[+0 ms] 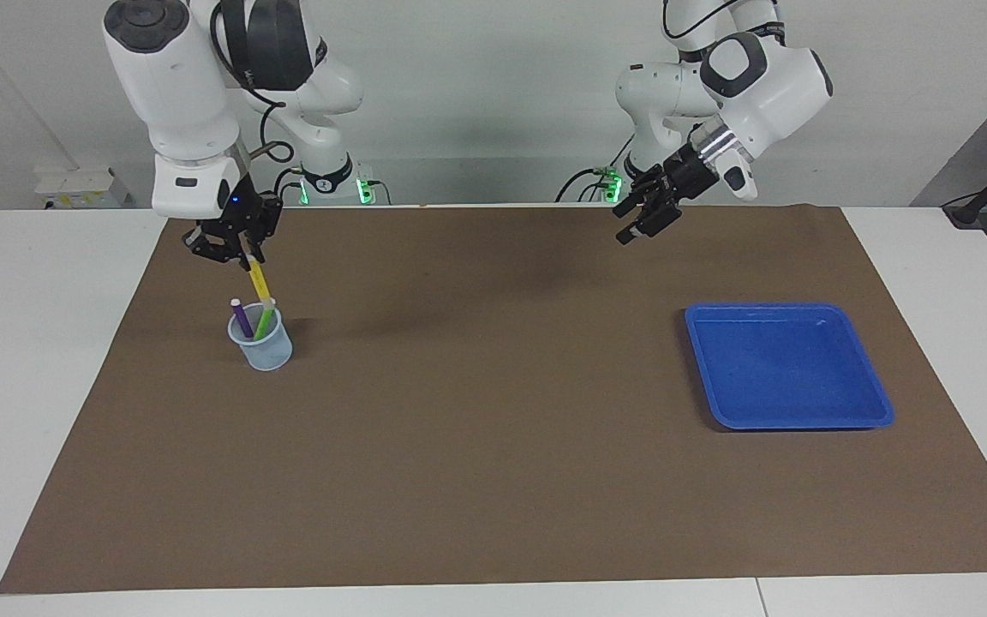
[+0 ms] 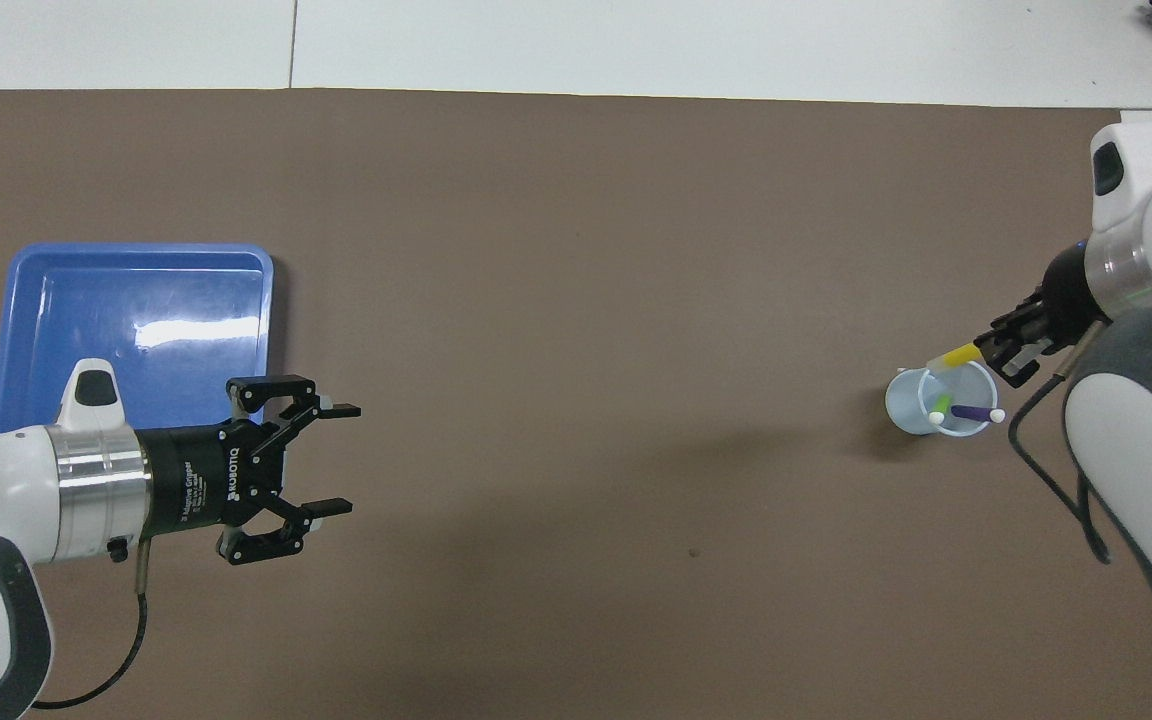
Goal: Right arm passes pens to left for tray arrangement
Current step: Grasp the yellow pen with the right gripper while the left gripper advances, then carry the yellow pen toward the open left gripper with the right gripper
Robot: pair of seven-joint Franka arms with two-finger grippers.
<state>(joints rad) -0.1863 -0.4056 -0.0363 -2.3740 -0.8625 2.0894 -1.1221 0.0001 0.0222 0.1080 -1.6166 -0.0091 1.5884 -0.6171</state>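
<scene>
text: ROBOTIQ | on: left gripper [image 2: 331, 459] body | view: overhead

Pale translucent cup [image 1: 261, 344] on brown mat [image 1: 493, 480] over white table [image 1: 31, 343]
</scene>
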